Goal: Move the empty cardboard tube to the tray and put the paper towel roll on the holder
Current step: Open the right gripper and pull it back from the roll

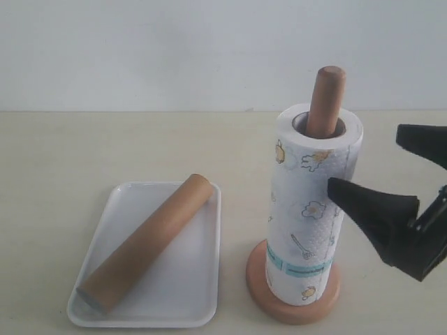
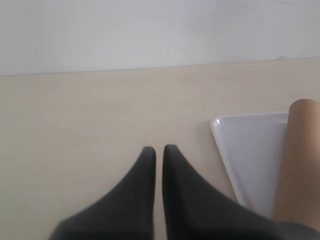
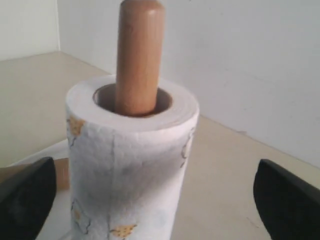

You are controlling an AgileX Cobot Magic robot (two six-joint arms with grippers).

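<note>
Beside roll (image 1: 307,209), right end effector (image 1: 363,159) (spread).

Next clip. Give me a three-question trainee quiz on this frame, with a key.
1. True or false: the empty cardboard tube lies in the tray.
2. The paper towel roll is: A) lying flat in the tray; B) standing on the holder, dowel through its core; C) held up in the air.
3. Fill in: the right end effector is ___ (open or shut).
Key: 1 true; 2 B; 3 open.
</note>
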